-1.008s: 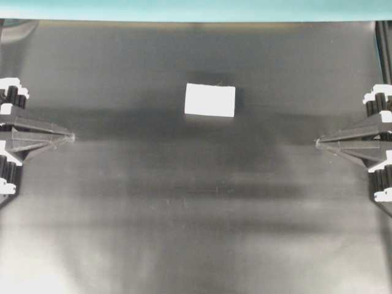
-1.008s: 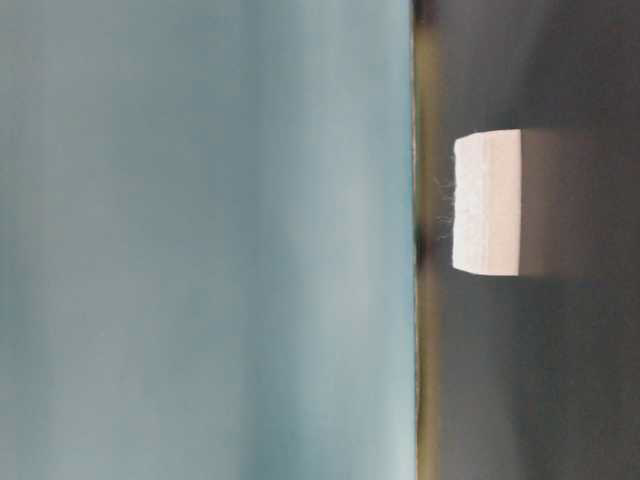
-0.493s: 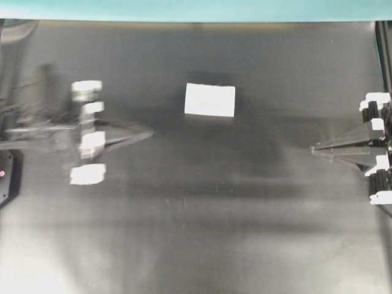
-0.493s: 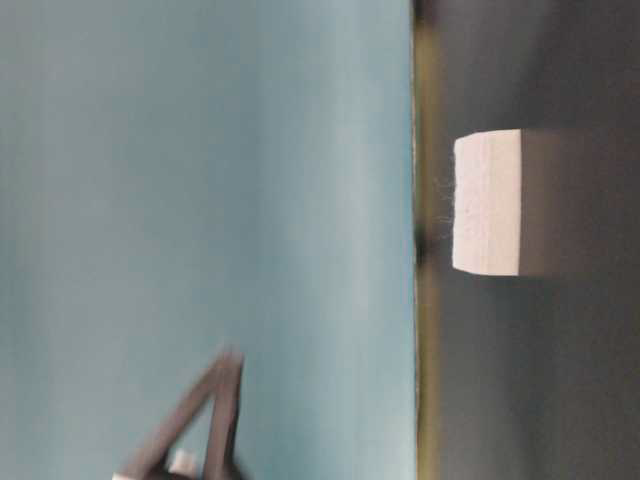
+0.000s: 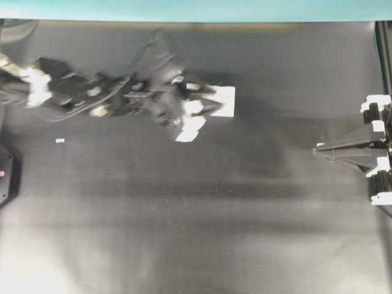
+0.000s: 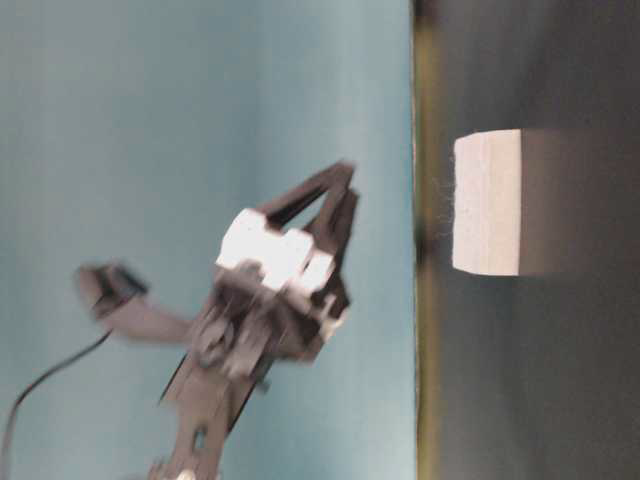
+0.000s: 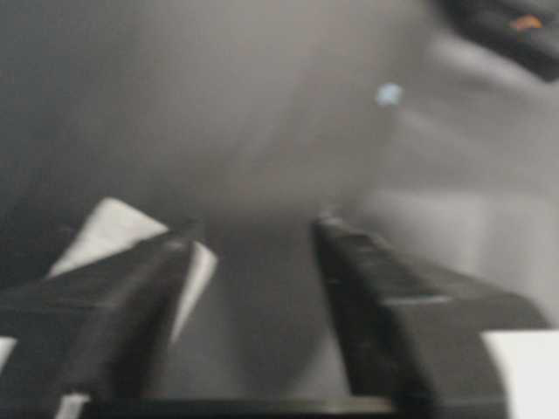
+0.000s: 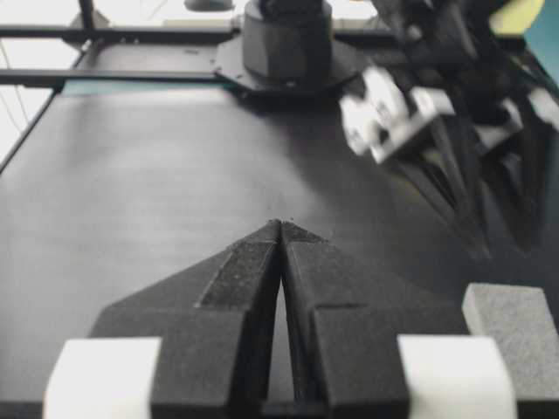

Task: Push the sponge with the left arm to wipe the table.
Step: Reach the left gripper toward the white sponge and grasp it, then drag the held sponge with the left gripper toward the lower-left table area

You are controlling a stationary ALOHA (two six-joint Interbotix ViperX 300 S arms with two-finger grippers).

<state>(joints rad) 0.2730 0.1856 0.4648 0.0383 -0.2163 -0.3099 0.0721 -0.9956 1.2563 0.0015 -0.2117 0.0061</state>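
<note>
The white sponge lies on the dark table near the back middle. The left arm reaches in from the left, blurred by motion. Its gripper is open and covers the sponge's left part from above. In the table-level view the gripper hangs in the air, apart from the sponge. In the left wrist view the sponge shows behind the left finger, its right edge inside the gap of the gripper. The right gripper is shut and empty at the right edge, as its wrist view shows.
A teal strip runs along the table's far edge. A tiny white speck lies on the sheet at the left. The left arm's base stands at the far end in the right wrist view.
The left arm has swung fast from the left edge out to the sponge and its jaws have opened. The sponge has not moved. The right gripper has sunk a little.
</note>
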